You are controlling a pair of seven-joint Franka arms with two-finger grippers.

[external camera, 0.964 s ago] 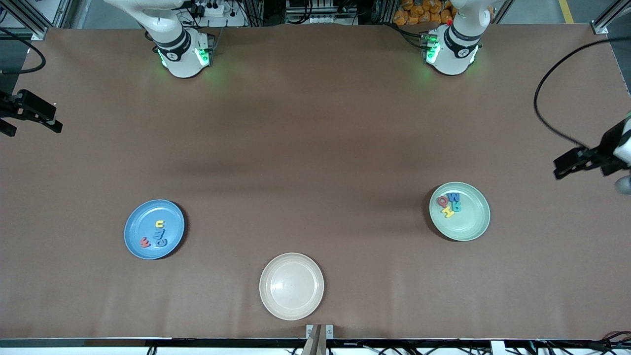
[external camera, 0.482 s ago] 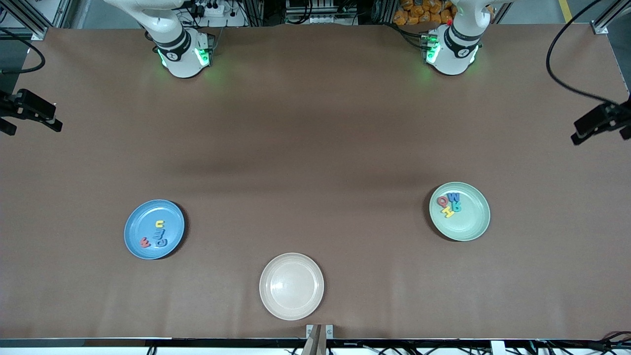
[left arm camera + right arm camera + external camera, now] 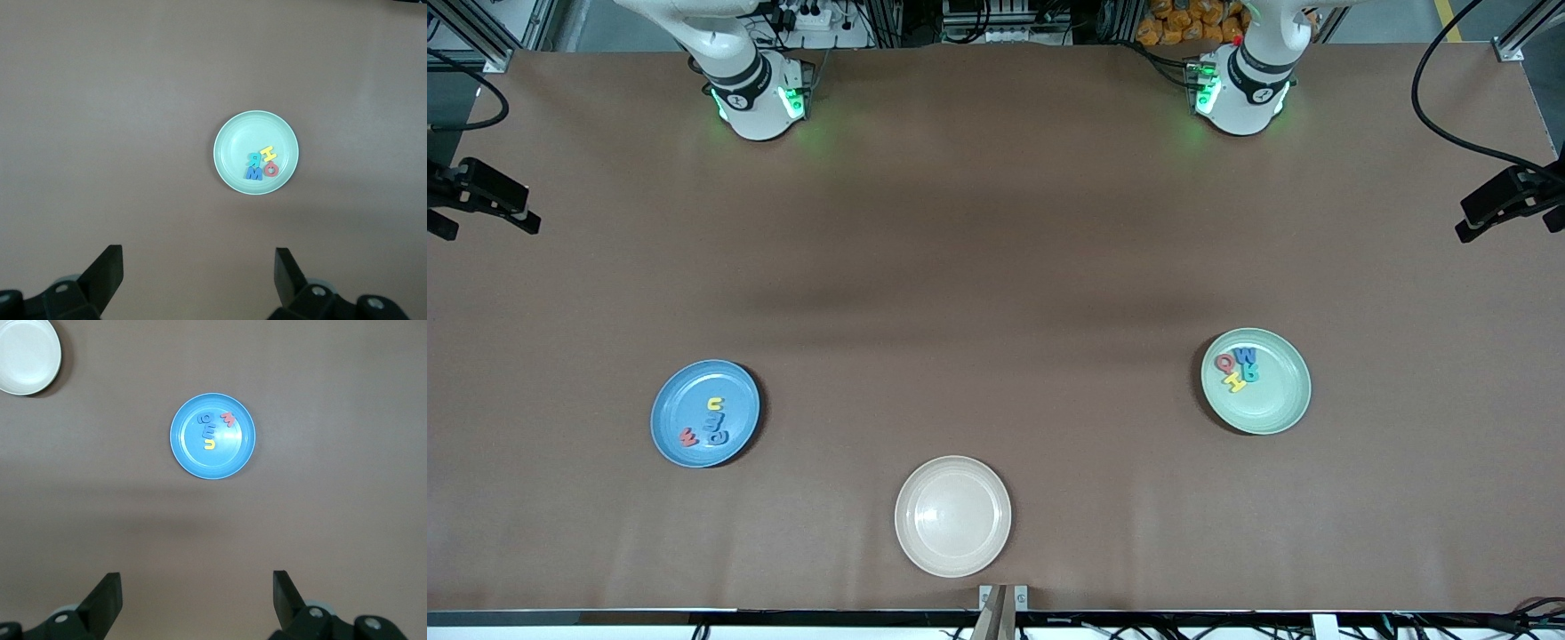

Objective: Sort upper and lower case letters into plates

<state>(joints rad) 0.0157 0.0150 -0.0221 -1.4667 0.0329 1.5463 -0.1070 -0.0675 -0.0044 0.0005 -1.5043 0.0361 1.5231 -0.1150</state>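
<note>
Four letters (image 3: 710, 423) in blue plate (image 3: 680, 396), four in mint plate (image 3: 1276, 400), cream plate (image 3: 952, 556) between, nearest cam. Left pincer (image 3: 195, 277) & right pincer (image 3: 195, 599) both fingers apart, high over tabletop (image 3: 996, 267).

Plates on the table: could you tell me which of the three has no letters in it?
The cream plate, nearest the front camera, holds nothing. The blue plate and the green plate each hold four letters.
</note>
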